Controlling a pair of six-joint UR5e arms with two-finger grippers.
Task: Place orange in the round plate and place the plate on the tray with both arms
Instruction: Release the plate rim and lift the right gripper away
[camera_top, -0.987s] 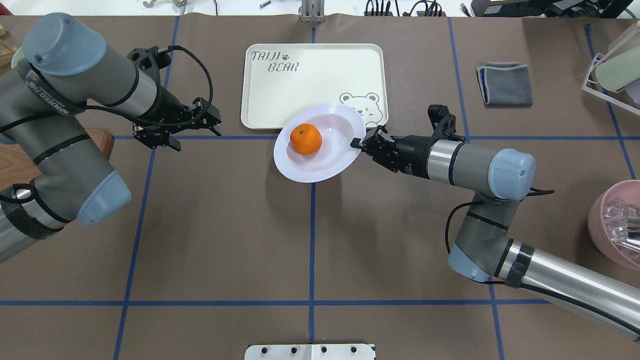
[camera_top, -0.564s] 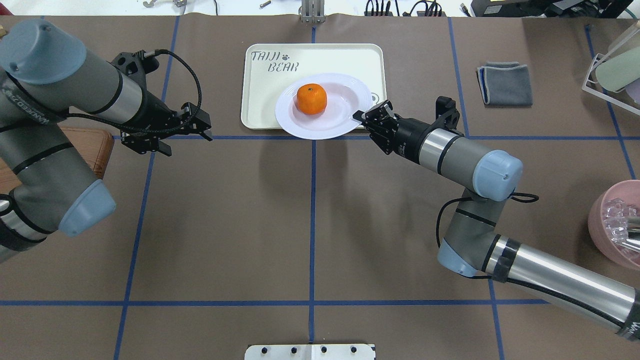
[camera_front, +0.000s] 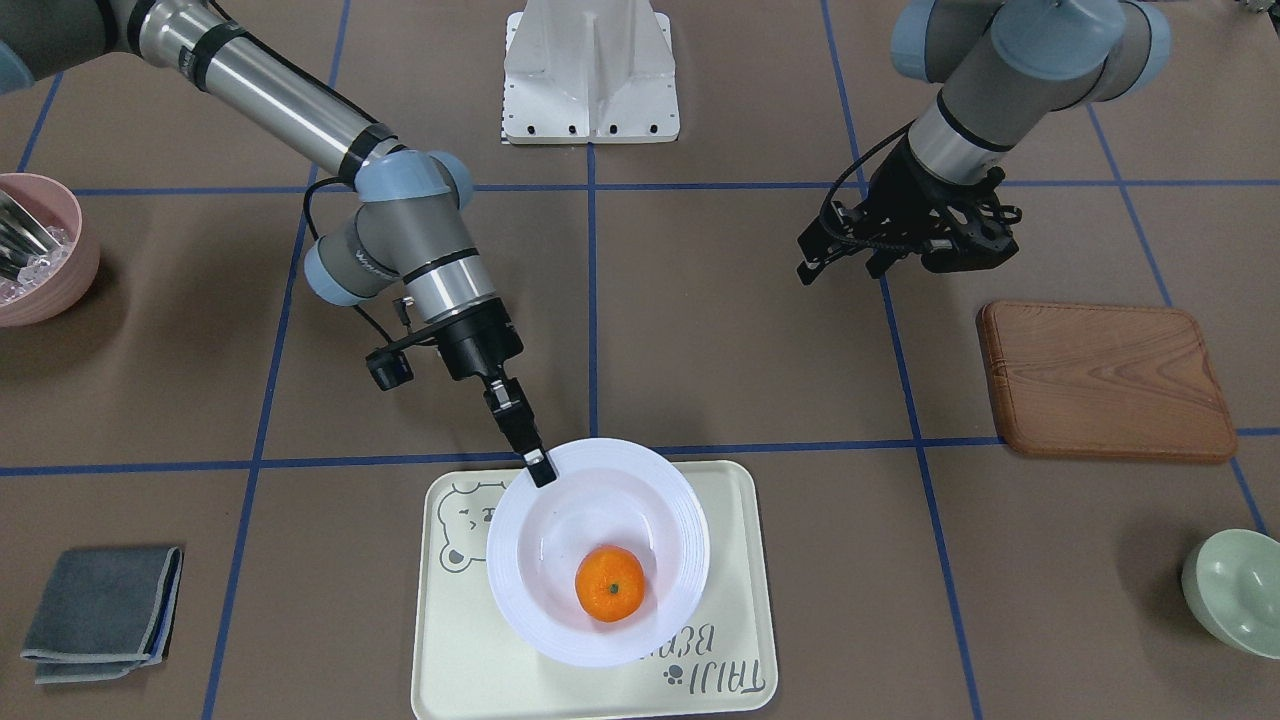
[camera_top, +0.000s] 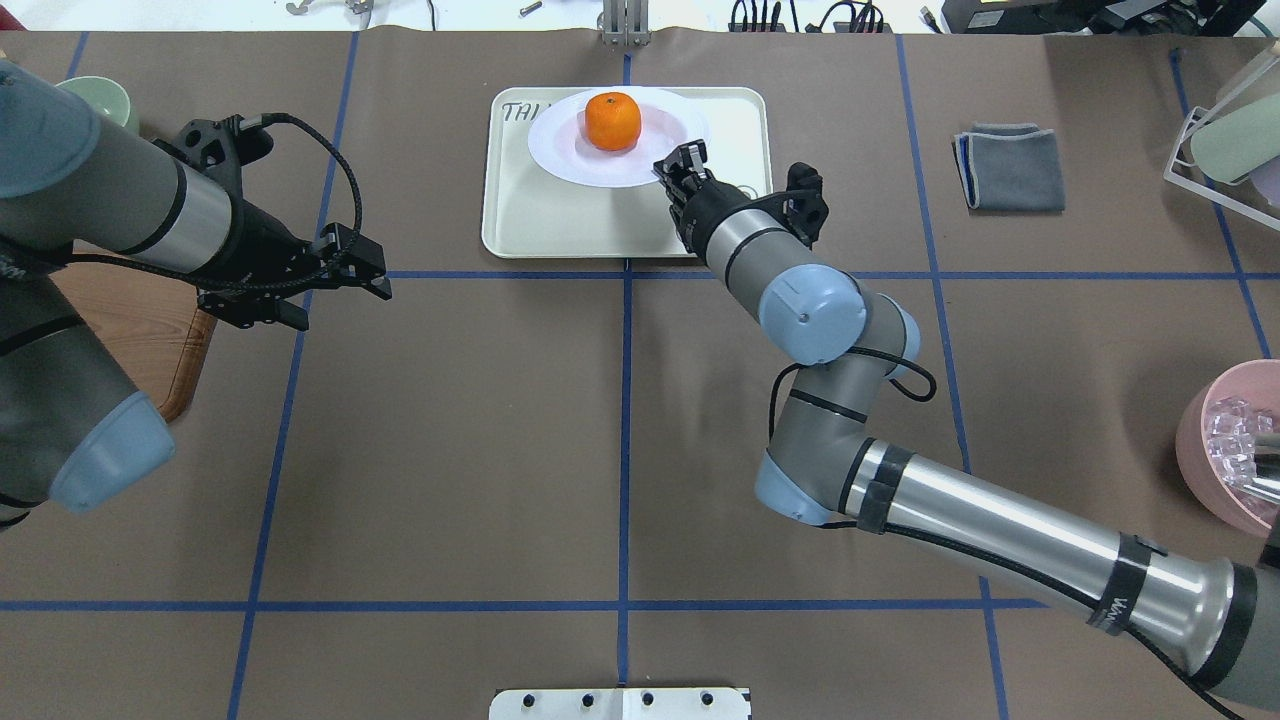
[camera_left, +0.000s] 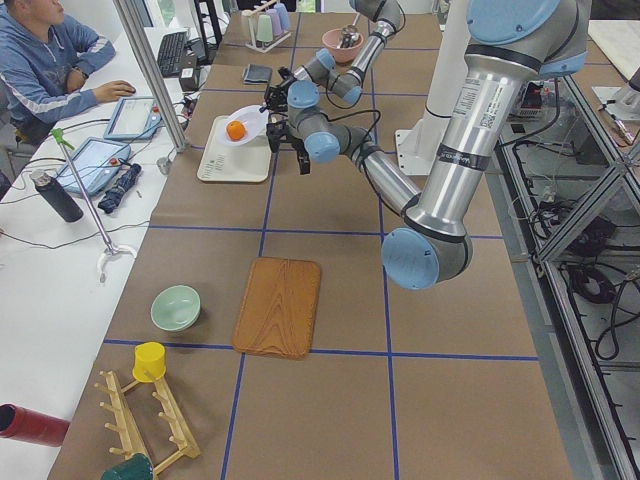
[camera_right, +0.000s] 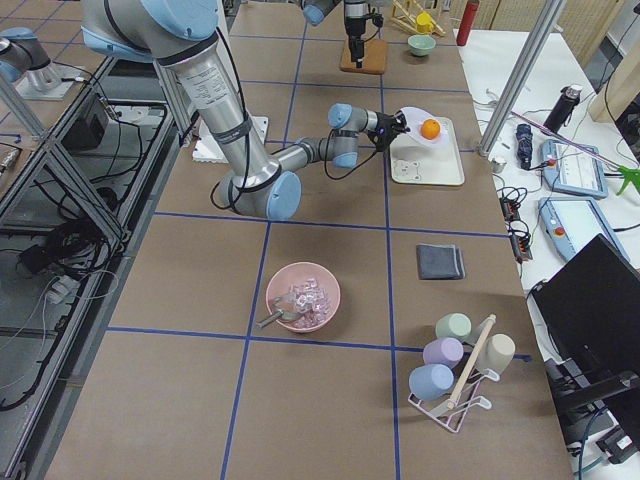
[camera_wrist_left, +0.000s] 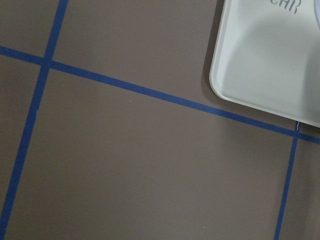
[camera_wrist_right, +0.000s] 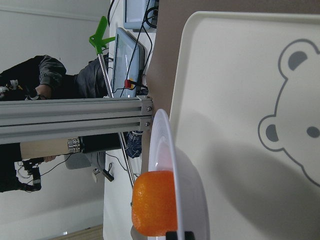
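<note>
The orange lies in the white round plate. My right gripper is shut on the plate's rim on the side nearest me. It holds the plate a little above the cream tray; the right wrist view shows the plate casting a shadow on the tray. Off to the left my left gripper hangs open and holds nothing. Its wrist view catches only one corner of the tray.
A wooden board lies under my left arm, with a green bowl beyond it. A grey cloth, a cup rack and a pink bowl are on the right. A person sits past the table's far edge.
My right gripper has carried the plate with the orange away from me, from the tray's near edge to over its far half. My left arm has drawn back to the left.
</note>
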